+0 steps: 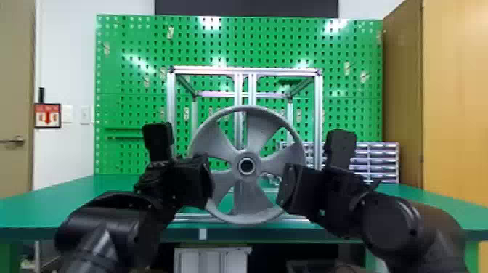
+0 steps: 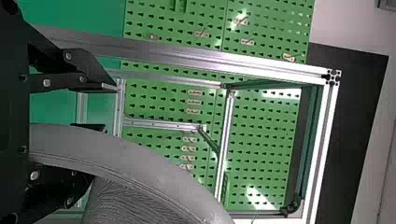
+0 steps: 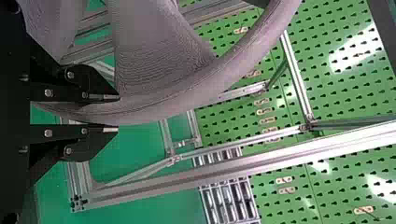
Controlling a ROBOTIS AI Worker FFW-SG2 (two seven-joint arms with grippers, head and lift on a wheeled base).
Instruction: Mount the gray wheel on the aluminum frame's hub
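Wheel (image 1: 249, 198): one, upright, centre of the head view, before the frame (image 1: 207, 70); seating unclear.
Right gripper (image 3: 114, 113): clamped on the wheel, left edge of its wrist view.
Left gripper (image 2: 111, 107): fingers parted, wheel overlapping one.
Method: I should centre the bore (image 1: 247, 166) on the hub, keep the wheel square, press evenly, never twist.

Head view: dark-framed red-and-white sign (image 1: 47, 124) on white wall (image 1: 65, 72), left of pegboard (image 1: 254, 43). Red arrow points down; its other markings too small to read.
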